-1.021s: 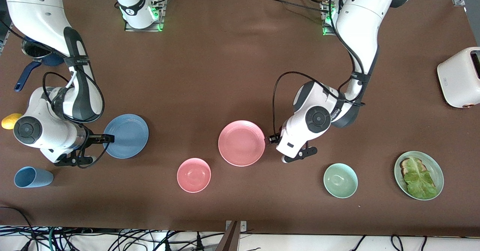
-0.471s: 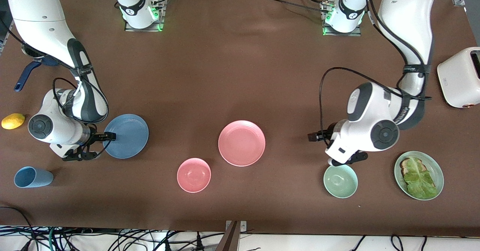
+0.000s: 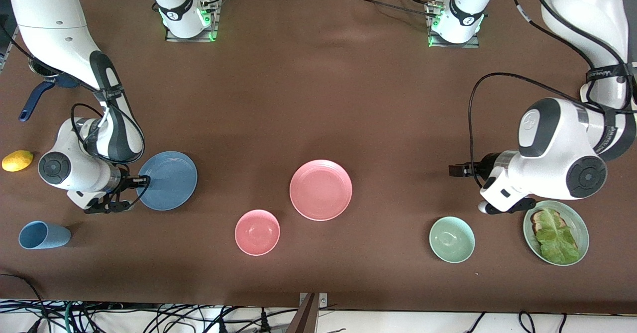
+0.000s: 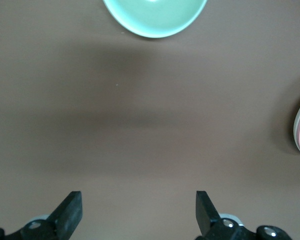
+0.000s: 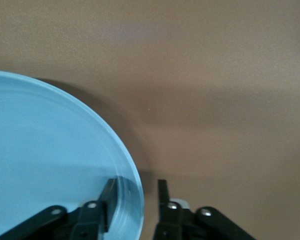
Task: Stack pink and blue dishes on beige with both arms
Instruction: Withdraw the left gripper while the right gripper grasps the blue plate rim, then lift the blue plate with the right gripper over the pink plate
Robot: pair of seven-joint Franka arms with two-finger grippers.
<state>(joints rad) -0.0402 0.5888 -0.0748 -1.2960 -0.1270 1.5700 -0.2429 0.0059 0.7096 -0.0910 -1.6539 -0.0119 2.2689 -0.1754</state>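
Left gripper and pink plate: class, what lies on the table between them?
Nothing: between the left gripper and the pink plate the front view shows only bare brown tablecloth.

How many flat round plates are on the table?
3: a blue ridged plate at the right arm's end, a pink ridged plate near the middle, a pale green plate holding lettuce at the left arm's end. No beige one shows.

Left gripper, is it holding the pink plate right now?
No, the left gripper hangs open over bare table, apart from the pink plate, which lies flat with nothing touching it.
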